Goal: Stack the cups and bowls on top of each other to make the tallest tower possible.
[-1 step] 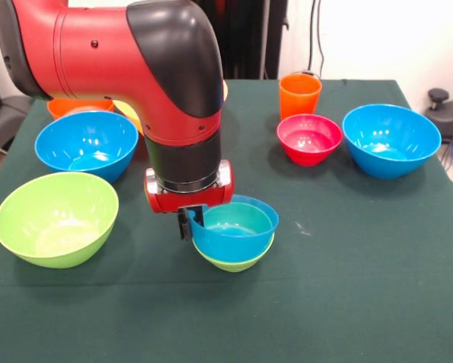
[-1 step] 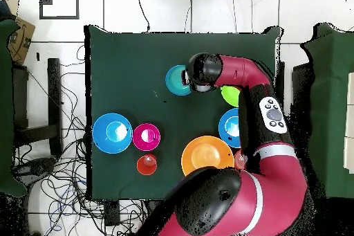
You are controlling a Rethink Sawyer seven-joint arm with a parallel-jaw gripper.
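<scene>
The dark green surface [image 1: 347, 287] has a broad bare strip along its near edge in the front view, and open cloth also lies right of the small stack, between it and the right edge.

No brand, label or readable writing shows on any cup or bowl.

The end effector [image 1: 191, 224] hangs below the red and black arm [image 1: 135, 53] at the left rim of a small blue bowl [image 1: 234, 231]. One dark finger [image 1: 187, 222] shows just outside that rim; the other shows inside it, with the rim between them.

The small blue bowl sits nested in a small lime bowl [image 1: 234, 263], which rests on the surface near the front middle. Its inside looks teal and holds nothing loose.

To the left stand a large lime green bowl [image 1: 56, 218] and, behind it, a large blue bowl [image 1: 86, 144], close together and both empty. Behind these an orange bowl [image 1: 79, 106] is mostly hidden by the arm.

To the right, well apart from the stack, are a red-pink bowl [image 1: 309, 138], an orange cup [image 1: 299, 94] upright just behind it, and another large blue bowl [image 1: 391, 140] beside it near the right edge. All three are empty.
</scene>
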